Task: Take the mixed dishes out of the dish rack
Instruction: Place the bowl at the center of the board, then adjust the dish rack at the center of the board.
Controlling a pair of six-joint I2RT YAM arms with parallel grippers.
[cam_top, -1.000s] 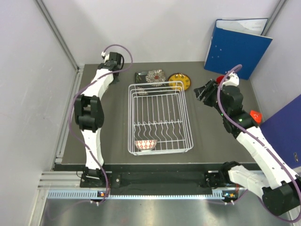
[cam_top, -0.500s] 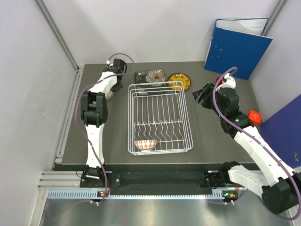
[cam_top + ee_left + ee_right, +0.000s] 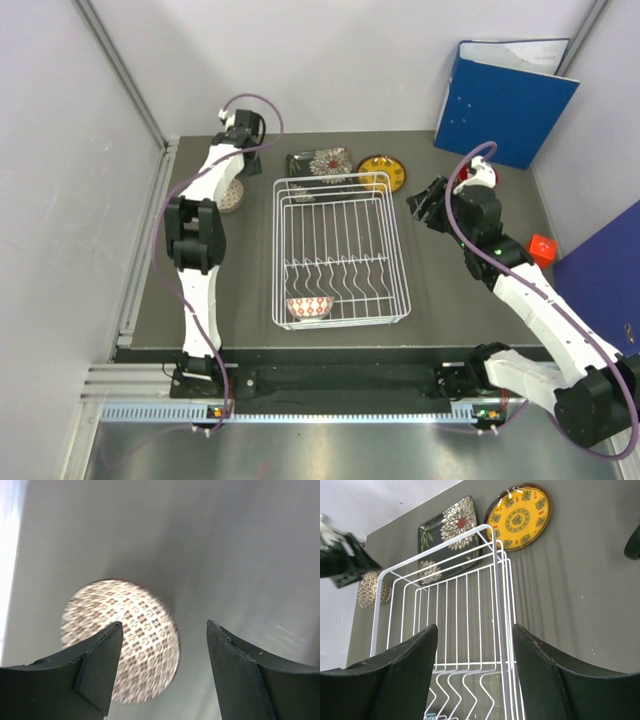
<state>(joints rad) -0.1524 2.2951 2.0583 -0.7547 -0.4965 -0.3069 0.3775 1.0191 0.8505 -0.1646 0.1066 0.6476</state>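
At the far left the left gripper (image 3: 164, 628) hangs with its fingers spread and nothing between them, released. Straight below it, in the left wrist view, the left bowl (image 3: 120, 640) sits on the table (image 3: 450, 290), blurred, its patterned surface showing between and behind the two fingers. From above, that bowl (image 3: 232, 196) lies just left of the rack's far left corner, partly hidden by the left arm. The rack (image 3: 340, 235) stands in the middle of the table, long side running near to far. Inside it, at the near left corner in front of the prongs, lies the near bowl (image 3: 309, 306), the only dish in the rack. Just beyond the rack's far edge the black plate (image 3: 320, 163) lies flat on the table, and to its right the yellow plate (image 3: 383, 170), also flat; whether the two touch cannot be told. The right gripper (image 3: 475, 628) hovers at the rack's far right, jaws apart and empty, looking down over the rack's far right rim. Behind the right arm, the mug (image 3: 484, 176) stands partly hidden. Further right, near the table's edge, sits the cube (image 3: 541, 247). A binder (image 3: 505, 100) leans at the far right corner.
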